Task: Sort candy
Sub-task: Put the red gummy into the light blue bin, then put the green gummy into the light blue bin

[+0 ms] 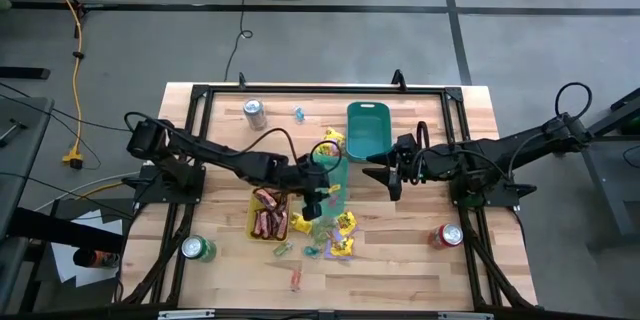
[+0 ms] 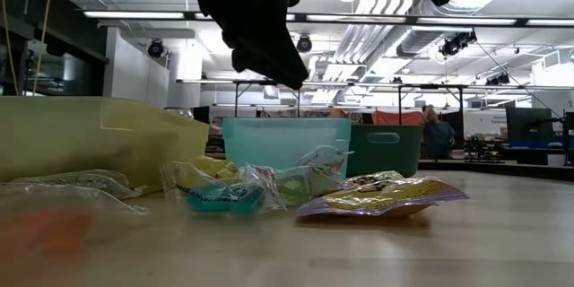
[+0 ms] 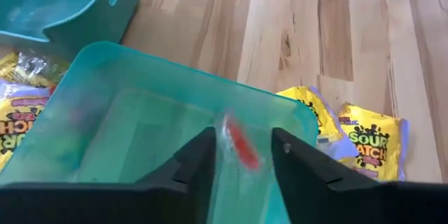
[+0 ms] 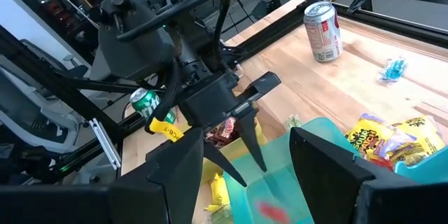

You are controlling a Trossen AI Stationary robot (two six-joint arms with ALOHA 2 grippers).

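Candy (image 1: 343, 223): several yellow packets, three cans (image 1: 255, 112)

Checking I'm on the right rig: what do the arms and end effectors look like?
Both arms are matte black with jointed segments and looping black cables. The left end effector has two tapered black fingers; a yellow label sits on that arm. The right end effector is likewise black and pointed.

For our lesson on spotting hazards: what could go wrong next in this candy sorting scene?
The red piece looks mid-drop from the open left gripper; it might bounce out of the pale teal tray. The open right gripper hovers close by, so the arms could collide.
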